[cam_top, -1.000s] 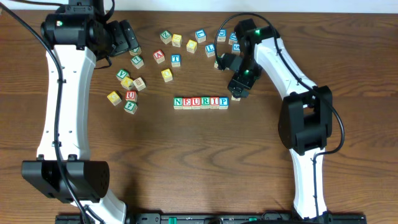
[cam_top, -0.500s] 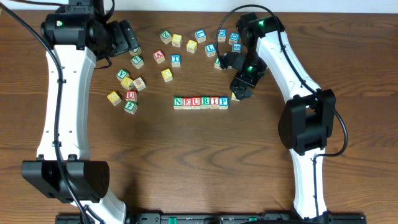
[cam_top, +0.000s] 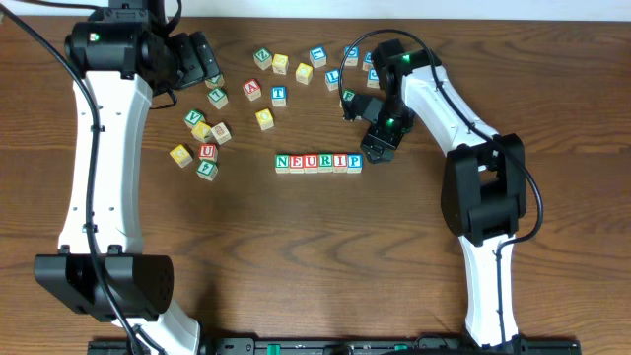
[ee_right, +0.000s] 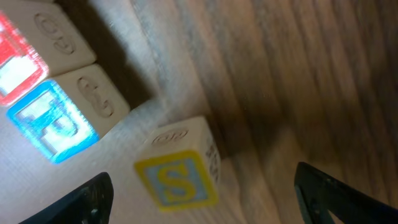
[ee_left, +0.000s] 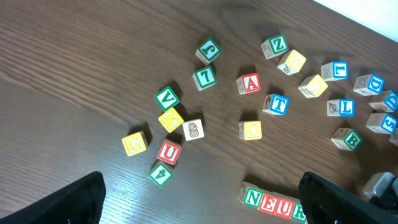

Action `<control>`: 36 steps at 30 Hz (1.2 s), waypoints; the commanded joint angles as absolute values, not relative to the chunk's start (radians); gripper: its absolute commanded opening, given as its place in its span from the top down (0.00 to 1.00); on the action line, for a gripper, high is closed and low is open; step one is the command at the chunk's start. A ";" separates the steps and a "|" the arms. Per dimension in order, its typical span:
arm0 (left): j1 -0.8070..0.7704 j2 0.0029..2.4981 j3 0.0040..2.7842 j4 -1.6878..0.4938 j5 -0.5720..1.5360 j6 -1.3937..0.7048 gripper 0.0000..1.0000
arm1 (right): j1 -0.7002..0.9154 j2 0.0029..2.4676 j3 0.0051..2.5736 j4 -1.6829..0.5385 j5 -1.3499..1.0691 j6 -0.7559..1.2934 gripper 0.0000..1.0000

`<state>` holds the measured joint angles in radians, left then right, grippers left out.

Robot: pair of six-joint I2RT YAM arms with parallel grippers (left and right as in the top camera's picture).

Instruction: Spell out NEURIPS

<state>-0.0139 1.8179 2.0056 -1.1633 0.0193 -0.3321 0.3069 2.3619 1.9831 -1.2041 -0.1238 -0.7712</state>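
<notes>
The right gripper (cam_top: 379,150) hangs low over the end of a nearly finished word. Its fingers (ee_right: 84,200) are spread wide on either side of the S cube (ee_right: 177,180) and touch neither flank. The yellow-framed cube, yellow letter up, rests on the table (cam_top: 296,256) just beside the P cube (ee_right: 53,127). There looks to be a narrow gap between the two, and the S sits slightly off the line. Beyond the P, the red-lettered I cube (ee_right: 15,62) shows at the edge of the wrist view. From overhead, the row (cam_top: 317,162) reads N, E, U, R, I, P in the middle of the table, cubes set edge to edge. The S itself is hidden there beneath the gripper.

The wide straddle suits this step: open jaws leave room either to close on the S and lift it, or to nudge it flush against the P. On that judgement, six letters are placed and the seventh is down but not yet aligned. The risk is a bump to the P that skews the row.

The left gripper (ee_left: 200,193), fingers wide apart and empty, hovers toward the table's far left, beside the spare cubes (cam_top: 252,89) (a red A, a blue T and a second U among them). It is well apart from the word, presumably parked so as not to crowd the working arm.
</notes>
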 commanded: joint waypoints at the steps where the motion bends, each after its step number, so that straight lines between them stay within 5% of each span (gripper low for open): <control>1: -0.010 1.826 2.000 -1.166 0.007 -0.322 0.02 | 0.307 2.362 1.965 -1.180 -0.138 -0.783 0.14; 6: -0.010 1.826 2.000 -1.166 0.007 -0.322 0.02 | 0.306 2.362 1.945 -1.156 -0.141 -0.783 0.15; 17: -0.010 1.826 2.000 -1.166 0.007 -0.322 0.02 | 0.306 2.362 1.914 -1.097 -0.133 -0.656 0.36; 36: -0.010 1.826 2.000 -1.166 0.007 -0.322 0.02 | 0.311 2.362 1.914 -1.195 -0.134 0.067 0.43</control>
<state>-0.0139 1.8179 2.0056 -1.1633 0.0193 -0.3321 0.3069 2.3611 1.9232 -1.1748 -0.1238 -0.0959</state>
